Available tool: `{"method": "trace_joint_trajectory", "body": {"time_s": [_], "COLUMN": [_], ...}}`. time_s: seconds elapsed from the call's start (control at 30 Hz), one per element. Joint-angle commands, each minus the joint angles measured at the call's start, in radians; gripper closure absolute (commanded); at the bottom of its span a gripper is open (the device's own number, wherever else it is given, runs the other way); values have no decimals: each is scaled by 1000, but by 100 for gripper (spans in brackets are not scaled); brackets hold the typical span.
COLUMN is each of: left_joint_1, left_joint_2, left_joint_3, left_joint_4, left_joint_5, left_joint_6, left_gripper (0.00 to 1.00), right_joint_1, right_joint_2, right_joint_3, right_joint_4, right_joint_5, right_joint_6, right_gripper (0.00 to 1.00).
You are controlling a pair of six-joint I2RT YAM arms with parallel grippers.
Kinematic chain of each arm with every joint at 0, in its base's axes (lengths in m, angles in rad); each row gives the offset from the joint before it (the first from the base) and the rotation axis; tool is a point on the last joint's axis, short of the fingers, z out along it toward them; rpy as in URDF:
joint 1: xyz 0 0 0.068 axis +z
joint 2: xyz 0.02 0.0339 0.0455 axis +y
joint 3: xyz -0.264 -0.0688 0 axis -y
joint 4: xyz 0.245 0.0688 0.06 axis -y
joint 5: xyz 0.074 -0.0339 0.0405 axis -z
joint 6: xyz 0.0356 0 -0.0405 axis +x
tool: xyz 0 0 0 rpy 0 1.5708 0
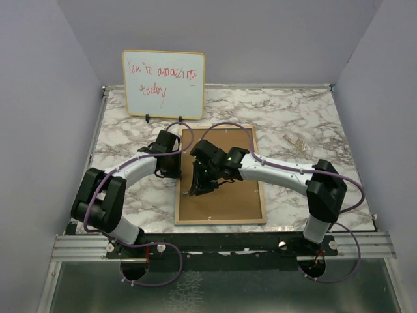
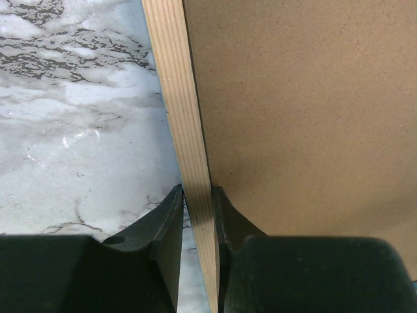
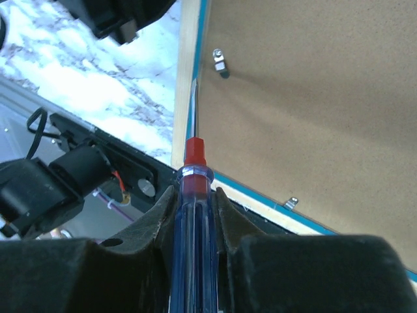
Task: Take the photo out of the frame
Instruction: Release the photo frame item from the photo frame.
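Surface is a white-and-grey marble-look tabletop (image 1: 306, 117) boxed in by plain lilac walls (image 1: 39, 98). A small whiteboard with red handwriting (image 1: 163, 81) is propped at the far edge. The big rectangular picture frame (image 1: 221, 202) lies flat mid-table, back up, so you see brown board with a pale wood rim around it. Its long axis runs away from the arm bases toward the whiteboard, roughly square to the table.

The overhead view gives the layout, but both claws are just dark blobs there. The left wrist view shows the left gripper (image 2: 199, 207) straddling the frame's left wooden rim, one finger on each side, pinched tight on it. The right wrist view shows the right gripper (image 3: 195, 192) clamped around a screwdriver with a clear blue handle and red collar (image 3: 193, 241). Its shaft tip sits over the rim right by the board's edge; can't tell if it touches. That view also catches small metal tabs (image 3: 220, 61) on the board and a thin blue edge.
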Motion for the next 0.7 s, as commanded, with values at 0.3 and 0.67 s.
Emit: {"method": "trace_joint_trajectory", "body": {"time_s": [0.3,0.67], "left_joint_1": [0,0], "left_joint_2": [6,8], "left_joint_3": [-4,-5], "left_joint_4": [-14,-15], "left_joint_5": [-36,-36], "left_joint_6": [30,30], "left_gripper": [89,89], "right_joint_1": [7,7], "right_joint_2": [-79,-5], "right_joint_3": [-42,-12], "right_joint_4": [-91,-21], "right_joint_5": [130,71], "right_joint_6": [-6,-11], "right_gripper": [100,100]}}
